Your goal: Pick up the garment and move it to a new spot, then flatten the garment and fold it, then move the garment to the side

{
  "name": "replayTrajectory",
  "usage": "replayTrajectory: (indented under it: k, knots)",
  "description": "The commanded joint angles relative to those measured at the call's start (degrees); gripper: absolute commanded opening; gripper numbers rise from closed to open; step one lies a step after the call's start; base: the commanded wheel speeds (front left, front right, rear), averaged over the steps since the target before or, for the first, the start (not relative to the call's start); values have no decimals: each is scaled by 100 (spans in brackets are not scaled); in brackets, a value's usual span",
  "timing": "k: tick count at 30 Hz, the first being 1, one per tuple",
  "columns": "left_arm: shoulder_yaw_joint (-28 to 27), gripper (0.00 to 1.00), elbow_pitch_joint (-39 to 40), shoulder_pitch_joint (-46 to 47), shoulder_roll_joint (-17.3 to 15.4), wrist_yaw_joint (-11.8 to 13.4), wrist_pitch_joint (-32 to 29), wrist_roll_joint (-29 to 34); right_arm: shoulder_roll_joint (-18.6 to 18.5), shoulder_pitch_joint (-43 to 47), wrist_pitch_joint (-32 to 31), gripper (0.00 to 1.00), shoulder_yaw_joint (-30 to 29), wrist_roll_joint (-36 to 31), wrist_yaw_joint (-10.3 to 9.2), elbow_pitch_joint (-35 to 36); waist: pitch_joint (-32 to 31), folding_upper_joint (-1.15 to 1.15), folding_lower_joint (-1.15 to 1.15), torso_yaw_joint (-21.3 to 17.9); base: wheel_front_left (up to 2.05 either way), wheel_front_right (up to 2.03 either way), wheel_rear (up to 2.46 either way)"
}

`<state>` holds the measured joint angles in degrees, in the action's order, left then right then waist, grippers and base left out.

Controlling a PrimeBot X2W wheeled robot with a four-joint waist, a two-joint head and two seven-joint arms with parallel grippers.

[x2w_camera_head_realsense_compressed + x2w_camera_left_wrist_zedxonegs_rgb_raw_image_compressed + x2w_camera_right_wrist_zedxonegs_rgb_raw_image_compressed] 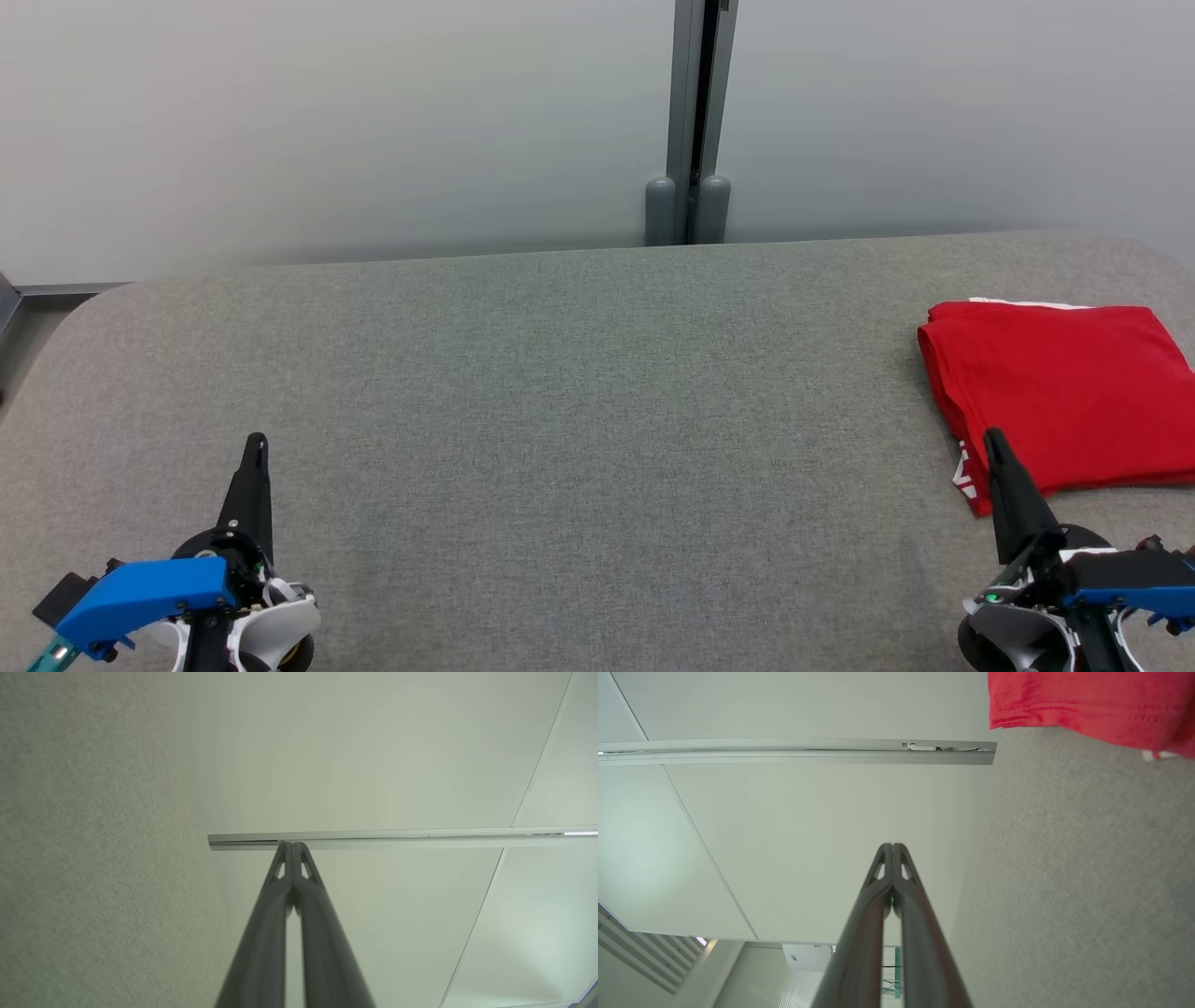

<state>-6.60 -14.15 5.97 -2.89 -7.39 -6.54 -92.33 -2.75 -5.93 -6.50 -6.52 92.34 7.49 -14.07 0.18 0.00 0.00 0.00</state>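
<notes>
No text, number or brand can be read. Only candidate: a white printed mark [963, 474] on the folded red fabric garment [1064, 392], at its near left corner just beside the right gripper [991, 439]. It shows as a few slanted strokes, cut off by the fold and illegible. The right wrist view shows a white sliver [1157, 755] at the garment's edge, blurred and unreadable.

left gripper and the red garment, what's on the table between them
Nothing. In the head view, the table is bare from the left gripper across to the garment.
</notes>
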Motion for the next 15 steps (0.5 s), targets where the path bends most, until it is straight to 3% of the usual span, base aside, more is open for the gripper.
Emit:
replayTrajectory:
  k: [1,15]
  knots:
    - [-10,0,24,58,9,-31,-18,-16,-23,-56,-25,0,-11,16,0,18,0,0,0,0,0,0,0]
    - [-9,0,24,58,9,-31,-18,-17,-23,-56,-25,0,-11,16,0,18,0,0,0,0,0,0,0]
